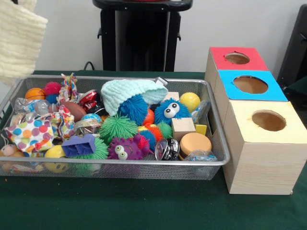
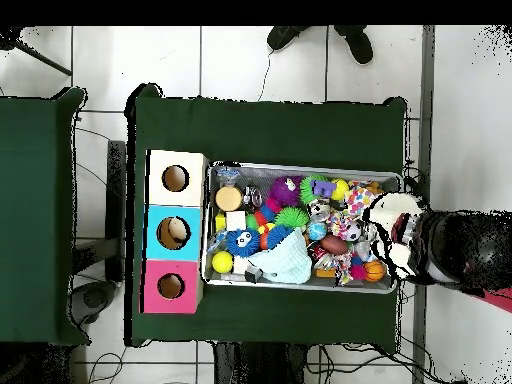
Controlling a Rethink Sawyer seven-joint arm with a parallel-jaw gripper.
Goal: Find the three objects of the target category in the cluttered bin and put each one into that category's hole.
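The wire-mesh bin (image 1: 218, 158) brims with spiky balls, a mint knit hat (image 1: 129, 93) and blocks; three holed boxes (image 1: 264, 143) stand beside it on the green counter (image 1: 144, 206). Tool (image 2: 405, 235) state: holding a cream knit cloth.

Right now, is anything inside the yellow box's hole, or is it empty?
Cannot tell. The hole in the yellow box is open and nothing sticks out of it, but both views show only shadowed brown inside.

silver wire-mesh metal bin (image 1: 218, 160), shiny rim | three pale wood-grain boxes (image 1: 259, 167), matt painted tops | dark green cloth table cover (image 1: 144, 206), matt | mint knitted cloth (image 1: 127, 93), ribbed | green rubbery spiky ball (image 1: 117, 127) | smooth glossy yellow ball (image 1: 190, 100)
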